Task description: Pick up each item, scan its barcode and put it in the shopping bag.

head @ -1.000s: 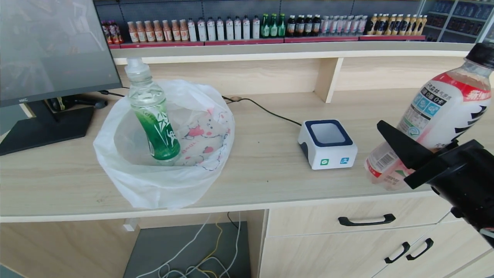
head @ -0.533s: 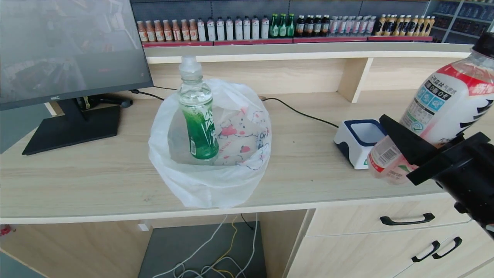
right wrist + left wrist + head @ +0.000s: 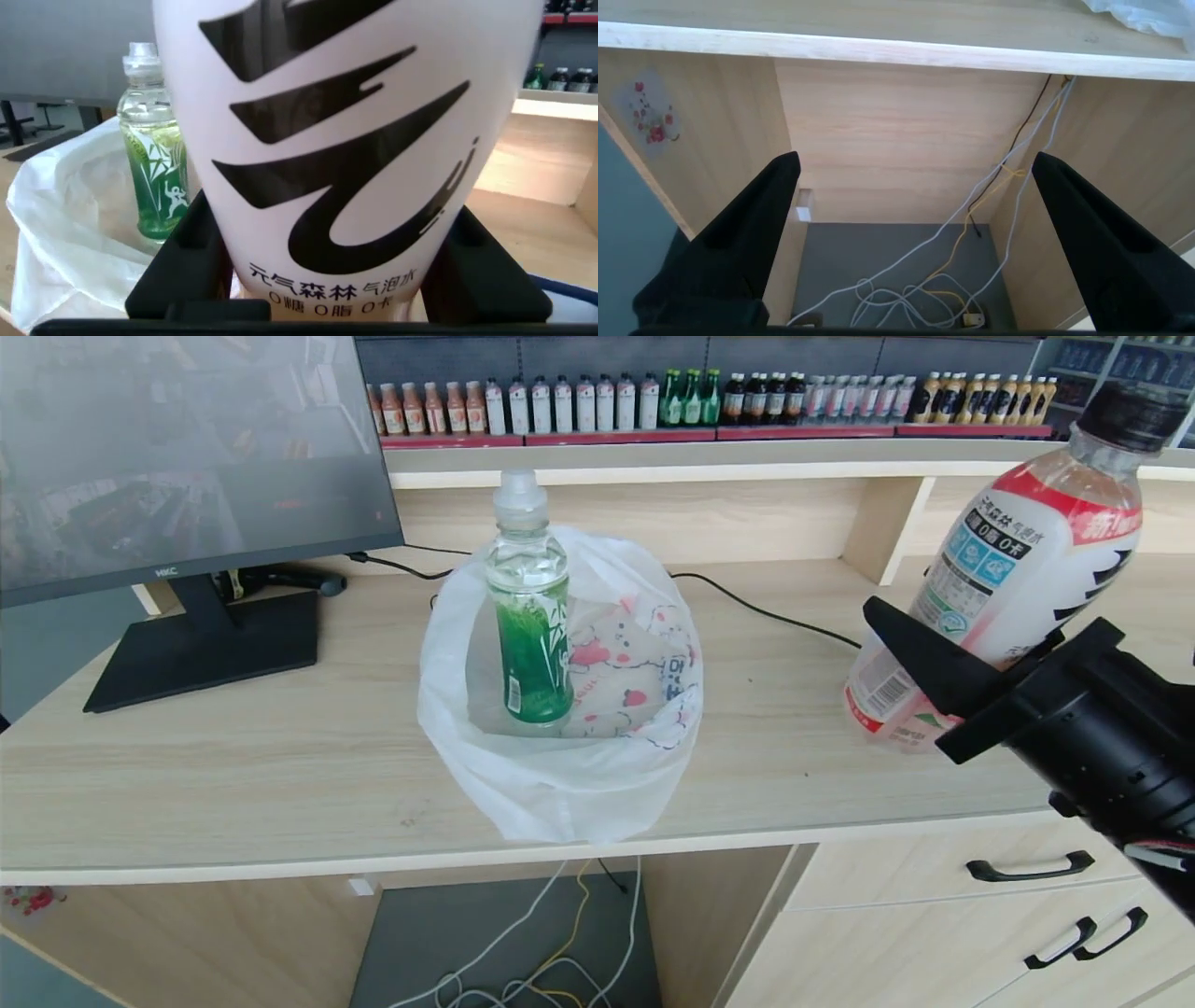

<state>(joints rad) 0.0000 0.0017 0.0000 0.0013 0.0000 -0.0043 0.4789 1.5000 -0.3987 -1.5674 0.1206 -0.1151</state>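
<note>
My right arm (image 3: 1102,756): matte black, ribbed round wrist, wedge-shaped finger (image 3: 934,663), red-and-white wires (image 3: 1158,851) behind it. Left gripper (image 3: 915,215): two tapered black fingers (image 3: 738,243).

Pale wood tabletop (image 3: 280,775); a monitor's black stand (image 3: 210,649) at its left; white shopping bag (image 3: 560,784) mid-front; a black cable (image 3: 766,613) behind.

I see a counter (image 3: 280,775) of pale wood grain, matt and smooth. The shopping bag (image 3: 560,793) is thin, crinkled plastic — milky and half see-through. The green bottle (image 3: 530,616) is clear, glossy plastic; the white bottle (image 3: 999,560) wears a slick printed sleeve. The monitor (image 3: 187,457) screen is dark and reflective.
</note>
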